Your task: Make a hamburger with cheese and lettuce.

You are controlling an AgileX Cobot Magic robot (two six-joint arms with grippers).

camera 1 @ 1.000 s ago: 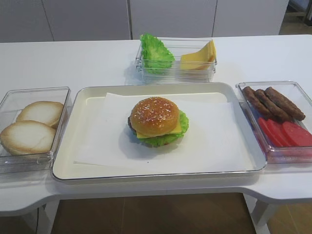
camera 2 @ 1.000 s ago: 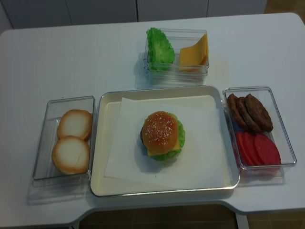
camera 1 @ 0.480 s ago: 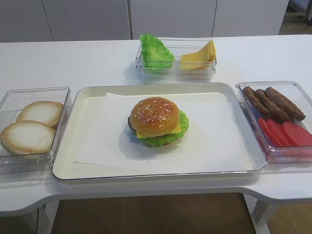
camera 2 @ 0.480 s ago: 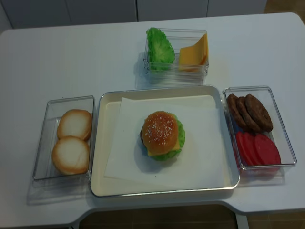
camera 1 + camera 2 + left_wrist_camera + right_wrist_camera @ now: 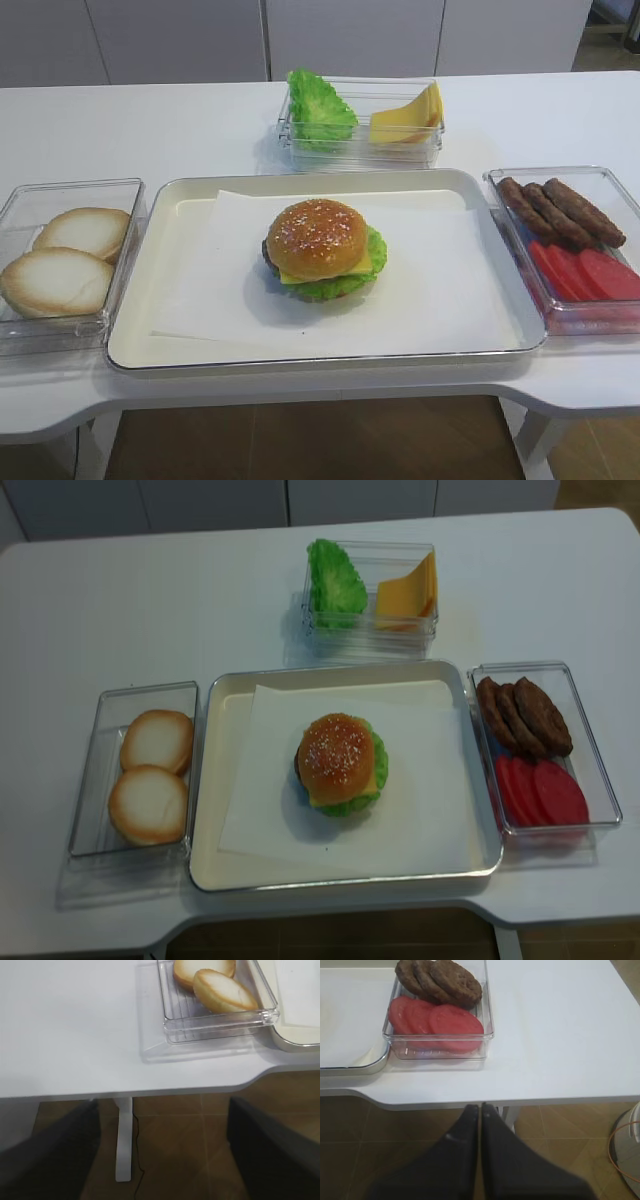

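A: Hamburger (image 5: 320, 250), round stack with sesame-seeded brown bun top, yellow cheese (image 5: 352, 267), ruffled green lettuce (image 5: 371, 252): where?

B: Centred on white paper in cream metal tray (image 5: 160, 345).

A: Grippers?

B: Left gripper (image 5: 160, 1155) spread wide; right gripper (image 5: 480, 1112) pressed together, above table (image 5: 150, 130) height.

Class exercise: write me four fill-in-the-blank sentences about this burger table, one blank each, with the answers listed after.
1. The hamburger sits on white ____ in the tray.
2. Its top layer is a sesame ____.
3. The right gripper is ____.
4. The tomato slices share a box with the ____.

Answers: paper; bun; shut; patties
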